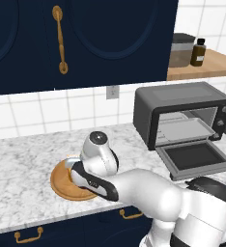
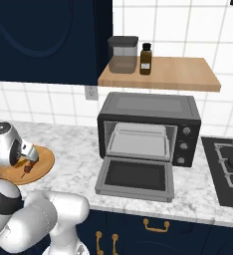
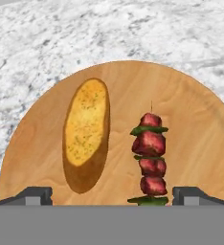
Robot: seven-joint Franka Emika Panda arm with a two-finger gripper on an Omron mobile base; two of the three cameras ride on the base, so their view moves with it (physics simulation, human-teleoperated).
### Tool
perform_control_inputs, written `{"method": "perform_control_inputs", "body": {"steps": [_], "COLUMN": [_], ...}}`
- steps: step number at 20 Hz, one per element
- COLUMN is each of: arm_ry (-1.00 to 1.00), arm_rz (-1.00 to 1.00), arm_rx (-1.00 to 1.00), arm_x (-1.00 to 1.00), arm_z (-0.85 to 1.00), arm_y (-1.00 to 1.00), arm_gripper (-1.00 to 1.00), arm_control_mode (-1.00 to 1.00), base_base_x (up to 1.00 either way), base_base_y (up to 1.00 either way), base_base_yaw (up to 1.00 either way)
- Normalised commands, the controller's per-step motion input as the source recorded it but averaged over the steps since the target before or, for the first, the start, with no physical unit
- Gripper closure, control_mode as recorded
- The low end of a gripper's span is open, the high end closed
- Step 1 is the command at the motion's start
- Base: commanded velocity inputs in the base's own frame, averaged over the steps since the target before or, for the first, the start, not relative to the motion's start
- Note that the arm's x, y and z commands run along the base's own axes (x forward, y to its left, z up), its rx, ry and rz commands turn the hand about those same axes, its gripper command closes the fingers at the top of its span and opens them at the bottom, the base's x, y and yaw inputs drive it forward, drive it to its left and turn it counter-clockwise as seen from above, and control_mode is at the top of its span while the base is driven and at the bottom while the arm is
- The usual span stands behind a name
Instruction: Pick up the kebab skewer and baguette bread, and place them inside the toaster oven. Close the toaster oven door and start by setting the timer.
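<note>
**Hand wide open over the board**

You have bare marble tabletop (image 1: 28, 159) between the round wooden board (image 3: 190, 119) at the front edge and the toaster oven (image 2: 148, 127). Its toaster oven door (image 2: 136, 178) lies dropped flat, a metal tray (image 2: 138, 142) inside. On the board, baguette bread (image 3: 86, 131) and kebab skewer (image 3: 150, 160) lie side by side, apart. Your hand (image 3: 111, 195) hovers above them, spread wide, holding nothing.

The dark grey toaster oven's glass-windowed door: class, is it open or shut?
Open. The dark grey toaster oven door lies folded down flat onto the counter, leaving the metal tray inside exposed.
</note>
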Motion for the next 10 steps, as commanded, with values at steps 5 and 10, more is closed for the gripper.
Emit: {"method": "perform_control_inputs", "body": {"steps": [5, 10], "arm_ry": [0.08, 0.09], "arm_rz": [-0.02, -0.01], "arm_rx": [0.00, 0.00], "arm_x": [0.25, 0.15], "arm_z": [0.00, -0.02], "arm_y": [0.40, 0.05], "arm_gripper": [-1.00, -1.00], "arm_control_mode": [-1.00, -1.00], "base_base_x": [0.00, 0.00], "base_base_y": [0.00, 0.00], "base_base_yaw": [0.00, 0.00]}}
